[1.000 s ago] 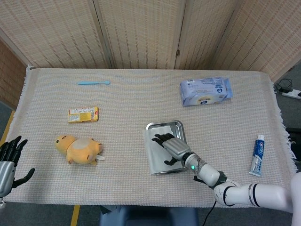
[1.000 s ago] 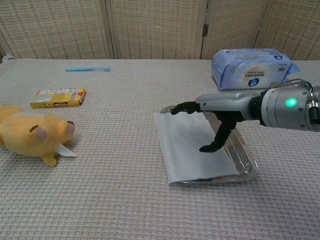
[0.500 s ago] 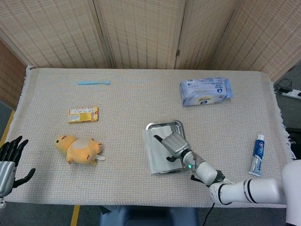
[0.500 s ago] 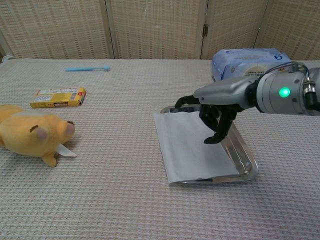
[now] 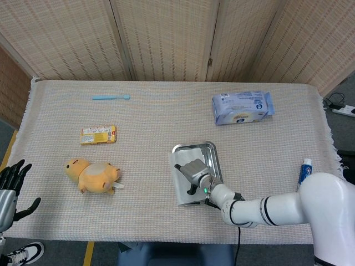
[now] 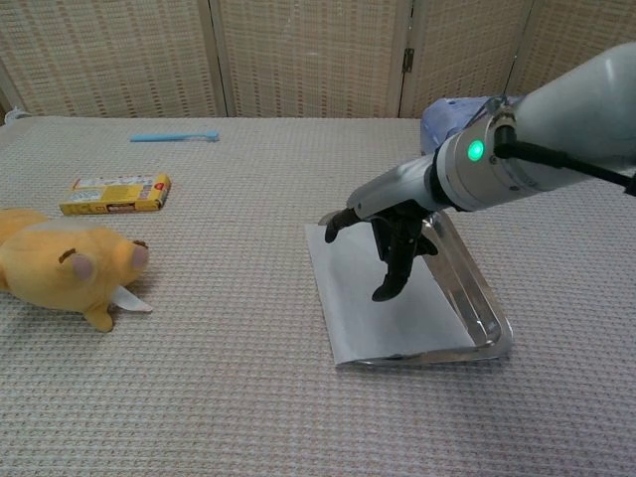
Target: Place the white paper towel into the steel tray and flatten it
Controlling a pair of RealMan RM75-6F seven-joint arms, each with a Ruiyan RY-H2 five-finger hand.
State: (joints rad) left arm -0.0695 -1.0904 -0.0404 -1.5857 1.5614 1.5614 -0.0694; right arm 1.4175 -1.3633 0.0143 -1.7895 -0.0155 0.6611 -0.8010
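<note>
Your right robot hand [image 6: 390, 241] hangs over the steel tray [image 6: 475, 300], palm down, fingers curled downward and holding nothing; one dark fingertip [image 6: 383, 292] reaches down to the white paper towel [image 6: 373, 298], though you cannot tell from either view whether it actually presses on the sheet. In the head view the same robot hand [image 5: 193, 170] sits over the tray's left half.

The white paper towel lies spread across the steel tray, mostly flat. Its left edge hangs past the tray's left rim and rests on the counter [image 5: 150, 127], and the tray's right side shows bare metal.

Your left robot hand [image 5: 11, 188] is at the far left edge of the head view, off the counter's corner, fingers spread and empty.

Elsewhere on the counter, well apart from the tray: a yellow plush toy [image 6: 62, 266] at the left, a yellow box [image 5: 98, 134] behind it, a blue toothbrush [image 5: 111, 97] near the back, a pack of wet wipes [image 5: 242, 107] behind the tray, and a toothpaste tube [image 5: 303, 173] at the right, partly hidden by your right arm.
</note>
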